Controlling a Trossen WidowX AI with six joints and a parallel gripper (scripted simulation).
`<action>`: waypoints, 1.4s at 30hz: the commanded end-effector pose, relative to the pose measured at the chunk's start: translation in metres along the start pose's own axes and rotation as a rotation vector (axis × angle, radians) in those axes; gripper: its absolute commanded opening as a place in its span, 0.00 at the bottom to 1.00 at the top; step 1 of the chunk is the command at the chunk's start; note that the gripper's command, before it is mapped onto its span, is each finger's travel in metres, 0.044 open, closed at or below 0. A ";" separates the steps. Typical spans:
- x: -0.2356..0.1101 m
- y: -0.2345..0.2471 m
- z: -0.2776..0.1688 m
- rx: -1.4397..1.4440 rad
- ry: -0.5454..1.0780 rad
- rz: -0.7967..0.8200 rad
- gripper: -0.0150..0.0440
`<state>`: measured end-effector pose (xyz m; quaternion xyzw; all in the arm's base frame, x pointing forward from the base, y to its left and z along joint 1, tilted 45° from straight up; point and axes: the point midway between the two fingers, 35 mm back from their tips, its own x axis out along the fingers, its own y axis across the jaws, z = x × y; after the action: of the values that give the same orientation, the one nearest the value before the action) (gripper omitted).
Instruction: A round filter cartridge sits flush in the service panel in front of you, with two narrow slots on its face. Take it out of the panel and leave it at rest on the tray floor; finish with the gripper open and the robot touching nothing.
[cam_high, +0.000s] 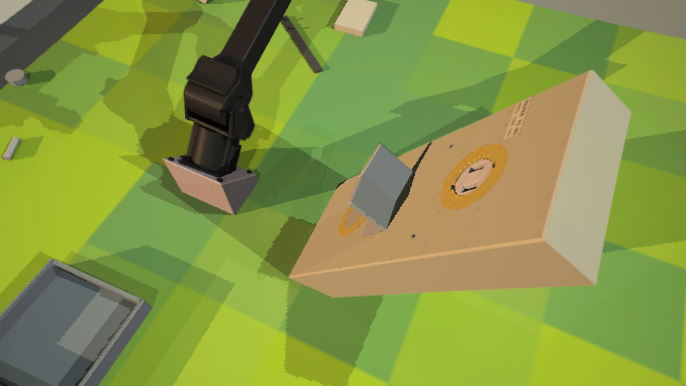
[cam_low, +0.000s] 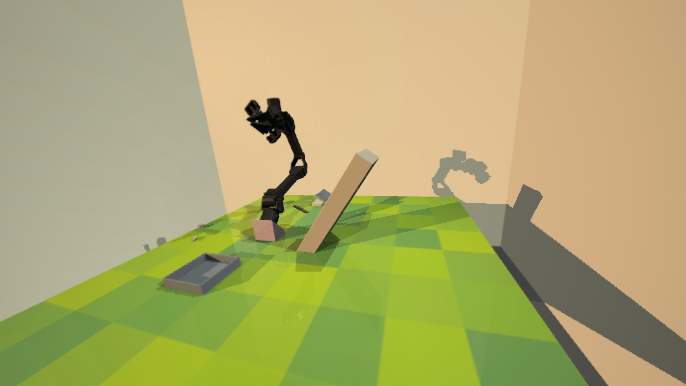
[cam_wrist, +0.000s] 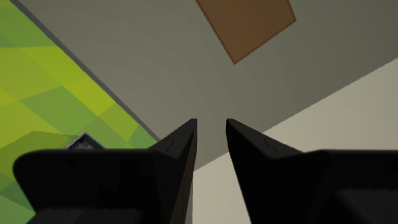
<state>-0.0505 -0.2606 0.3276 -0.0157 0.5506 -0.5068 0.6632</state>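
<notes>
filter cartridge (cam_high: 472, 177): round, pale, two slots, orange ring, flush in panel (cam_high: 450, 240) | pincer (cam_wrist: 211, 131): raised high, narrowed, empty

The arm (cam_high: 235, 75) is matt black throughout, built of boxy, flat-sided links joined by rounded housings; its lowest section is a dark, glossy cylinder (cam_high: 212, 147) with a faint highlight down its side; this stands on a pinkish-brown pedestal with small dark screw heads at the corners of its top; the pedestal (cam_high: 200, 187) tapers downward like an inverted wedge, with a greyer side face; the gripper (cam_wrist: 210, 135) carries two black fingers shaped as pointed, angular wedges, each with a faint curved seam near its tip.
</notes>
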 end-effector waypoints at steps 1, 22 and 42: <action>0.036 0.046 0.044 0.029 -0.151 0.244 0.42; 0.030 0.303 0.155 0.212 -0.324 1.575 0.42; 0.030 0.308 0.156 0.210 -0.323 1.574 0.42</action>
<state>0.2610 -0.2187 0.1934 0.3606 0.2449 0.0658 0.8976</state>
